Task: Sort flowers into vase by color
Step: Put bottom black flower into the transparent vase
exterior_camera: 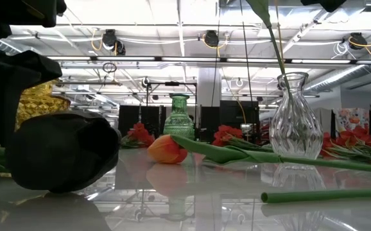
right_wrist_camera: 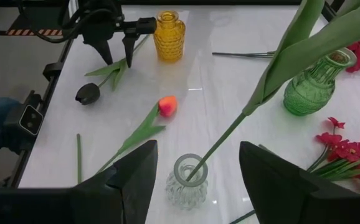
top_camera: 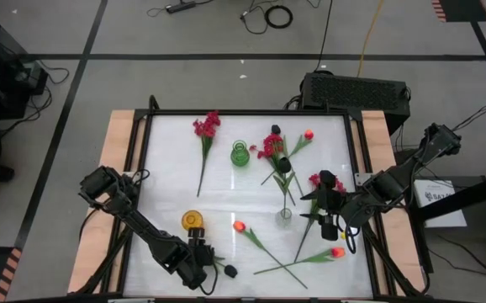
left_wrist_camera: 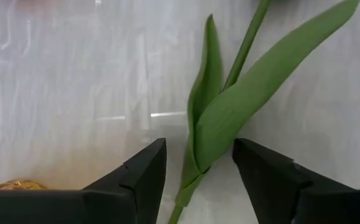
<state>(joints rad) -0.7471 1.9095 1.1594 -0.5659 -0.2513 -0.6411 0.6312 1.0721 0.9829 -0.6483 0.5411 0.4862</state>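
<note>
While one stem looks placed already, I'd say this sort is maybe a third done at best. In the overhead view, the clear glass vase (top_camera: pixel 285 215) has a stem standing in it that runs up toward a black bloom (top_camera: pixel 282 164) with crimson sprays (top_camera: pixel 271 146) around it, though I can't tell exactly which heads belong to that stem. The green vase (top_camera: pixel 240 154) and the amber vase (top_camera: pixel 192 220) both look empty from above. Loose on the white table (top_camera: pixel 167 177): a crimson spray (top_camera: pixel 207 126) at the far left, an orange tulip (top_camera: pixel 240 225) mid-table, another orange tulip (top_camera: pixel 337 252) near the right edge, and one more (top_camera: pixel 308 134) up top. The left gripper (left_wrist_camera: pixel 198 168) is down at the near edge beside the amber vase, jaws spread wide on either side of the leafy stem of the black rose (right_wrist_camera: pixel 88 93), not closed on it yet. The right gripper (right_wrist_camera: pixel 198 168) hovers over the clear vase, fingers wide apart and holding nothing; more red blooms (top_camera: pixel 325 181) lie close to it. So most flowers are left, and two vases haven't got anything.
</note>
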